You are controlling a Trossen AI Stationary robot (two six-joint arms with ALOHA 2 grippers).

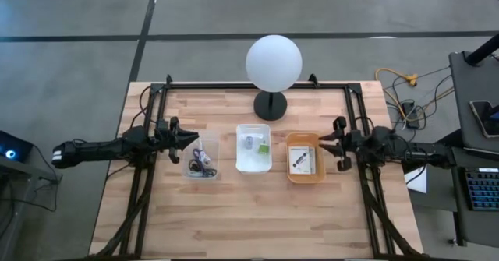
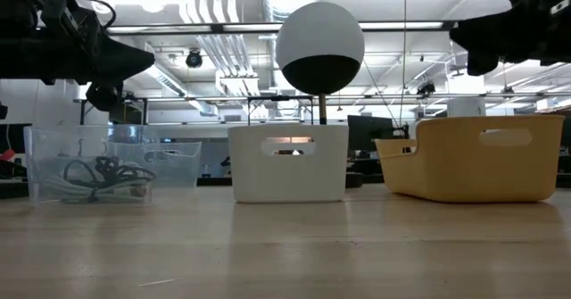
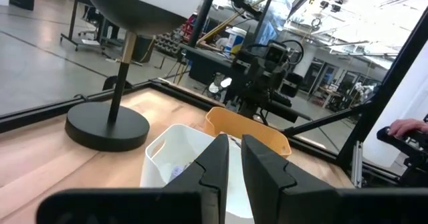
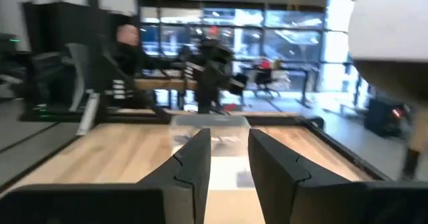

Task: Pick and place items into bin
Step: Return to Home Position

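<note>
both arms parked clear. left claw beside clear bin holding cables, narrow gap, empty. right claw beside orange bin, mostly shut, empty. white bin between.

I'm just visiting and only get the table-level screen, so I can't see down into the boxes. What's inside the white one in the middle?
Observer: From above, the white box holds a small grey-blue item and a green bit.
Operator: And the yellow one?
Observer: The yellow box has a flat white printed packet lying in it.
Operator: Which arm is which up there?
Observer: The left gripper hangs at the outer side of the clear box, and the right gripper hangs at the outer side of the yellow box.
</note>
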